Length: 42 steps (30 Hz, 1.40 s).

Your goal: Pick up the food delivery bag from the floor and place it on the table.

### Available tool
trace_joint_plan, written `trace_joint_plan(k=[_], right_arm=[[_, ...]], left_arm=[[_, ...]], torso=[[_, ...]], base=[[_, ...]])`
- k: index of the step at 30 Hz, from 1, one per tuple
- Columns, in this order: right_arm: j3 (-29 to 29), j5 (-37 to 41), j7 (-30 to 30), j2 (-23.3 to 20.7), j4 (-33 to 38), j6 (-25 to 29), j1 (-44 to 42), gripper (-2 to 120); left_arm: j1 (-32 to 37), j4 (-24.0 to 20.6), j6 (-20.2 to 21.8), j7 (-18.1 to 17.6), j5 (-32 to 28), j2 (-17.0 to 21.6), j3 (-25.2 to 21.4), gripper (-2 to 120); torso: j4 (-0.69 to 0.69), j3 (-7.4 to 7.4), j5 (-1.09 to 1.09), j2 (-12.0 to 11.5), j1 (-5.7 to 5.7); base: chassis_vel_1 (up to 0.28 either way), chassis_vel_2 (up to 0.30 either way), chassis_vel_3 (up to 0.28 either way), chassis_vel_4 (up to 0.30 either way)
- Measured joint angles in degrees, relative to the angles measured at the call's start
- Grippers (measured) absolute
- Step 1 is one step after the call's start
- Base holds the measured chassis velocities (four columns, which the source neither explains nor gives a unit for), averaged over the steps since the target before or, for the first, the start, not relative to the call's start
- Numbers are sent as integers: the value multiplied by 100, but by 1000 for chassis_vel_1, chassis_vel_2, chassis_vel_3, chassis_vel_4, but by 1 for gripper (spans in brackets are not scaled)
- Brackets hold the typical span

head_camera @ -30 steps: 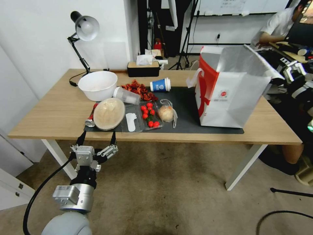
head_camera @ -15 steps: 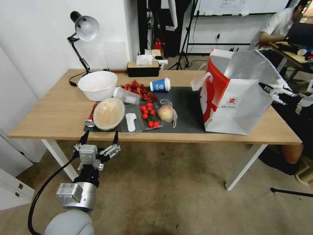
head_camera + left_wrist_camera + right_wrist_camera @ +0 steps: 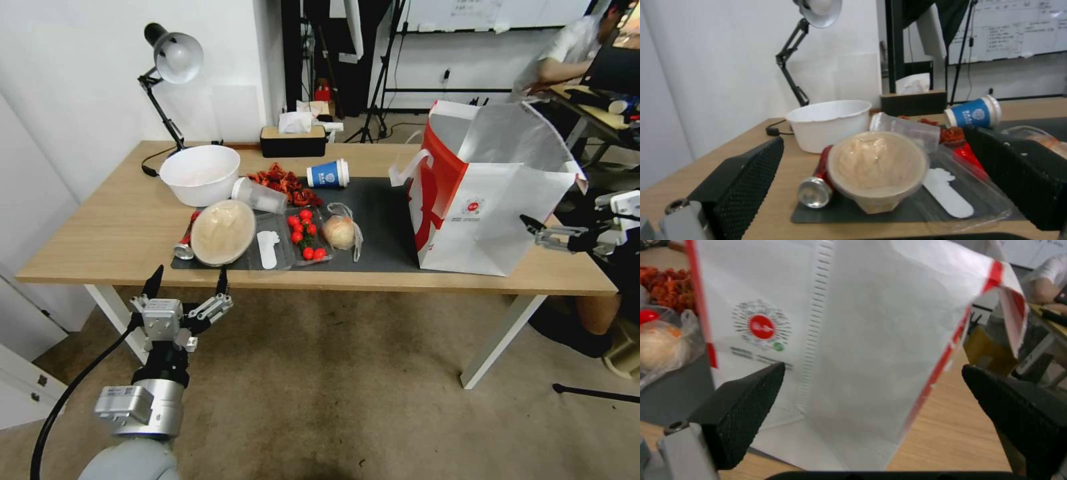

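The food delivery bag (image 3: 490, 200) stands upright on the right end of the table (image 3: 100, 230), its near corner partly on the dark grey mat (image 3: 380, 213). It is white with a red side panel, silver lining and a round red logo (image 3: 761, 326). My right gripper (image 3: 531, 231) hovers open just right of the bag's lower right side, apart from it. In the right wrist view the bag's front (image 3: 871, 323) lies ahead between the spread fingers (image 3: 742, 406). My left gripper (image 3: 190, 280) is open and holds nothing, below the table's front edge over the floor (image 3: 333, 380).
On the table's left half are a white bowl (image 3: 200, 173), a desk lamp (image 3: 170, 60), a lidded tub (image 3: 222, 232), a blue cup (image 3: 328, 174), tomatoes (image 3: 305, 233), a bagged bun (image 3: 340, 231) and a tissue box (image 3: 293, 140). White table legs (image 3: 497, 340) and a floor cable (image 3: 587, 437) are at the right.
The bag shifted right and settled upright on the table. My right gripper came off its upper right edge and dropped lower, to the right. The left gripper drifted slightly left.
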Motion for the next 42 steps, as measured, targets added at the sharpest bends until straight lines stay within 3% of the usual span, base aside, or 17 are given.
trace_joint_plan(k=[5, 11, 20, 32, 42], right_arm=[[-27, -756, -7, 514, 464, 314, -375, 100], [-224, -1719, 113, 1590, 1020, 888, -1080, 100], [-630, -2428, 369, 2416, 1133, 1557, -1530, 100], [-2221, -3852, 981, 3605, 564, 3650, -1874, 100], [-3295, -4597, 1434, 4049, 116, 4391, -1883, 100]], left_arm=[[7, -7, 8, -29, 73, -107, -72, 100], [-61, 103, 13, -33, 113, -170, -24, 100], [-180, 213, -19, -7, 98, -158, 44, 100], [-272, 370, -136, 114, 19, -177, 105, 100], [-364, 586, -278, 264, -40, -289, 319, 100]], torso=[[-1, 0, 0, 0, 1], [-3, 0, -1, 0, 0], [-1, 0, -1, 0, 0], [-1, 0, -1, 0, 1], [-1, 0, -1, 0, 1]], base=[[0, 0, 0, 0], [0, 0, 0, 0], [0, 0, 0, 0], [0, 0, 0, 0], [0, 0, 0, 0]])
